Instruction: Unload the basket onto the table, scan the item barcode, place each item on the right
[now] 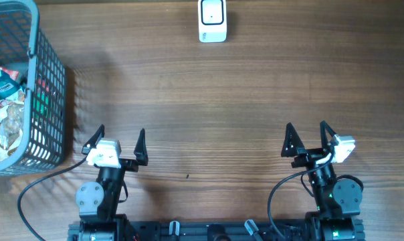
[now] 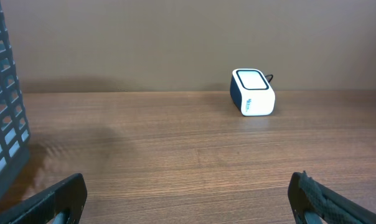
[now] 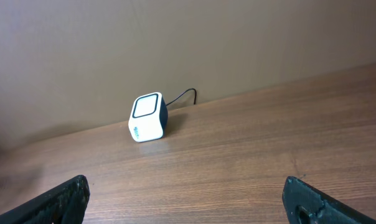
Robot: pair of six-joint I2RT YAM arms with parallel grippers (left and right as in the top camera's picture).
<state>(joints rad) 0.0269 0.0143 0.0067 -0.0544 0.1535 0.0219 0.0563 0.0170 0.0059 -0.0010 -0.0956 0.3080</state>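
A white barcode scanner with a dark rim around its window stands at the table's far edge, also seen in the left wrist view and the right wrist view. Packaged items lie in a grey basket at the far left; no barcode shows. My left gripper rests open near the front edge, right of the basket, with nothing between its fingers. My right gripper is open too, empty, at the front right, its fingers wide apart.
A dark cable runs from the scanner toward the back wall. The basket's mesh wall stands close on the left of the left gripper. Bare wood table lies between the arms and the scanner.
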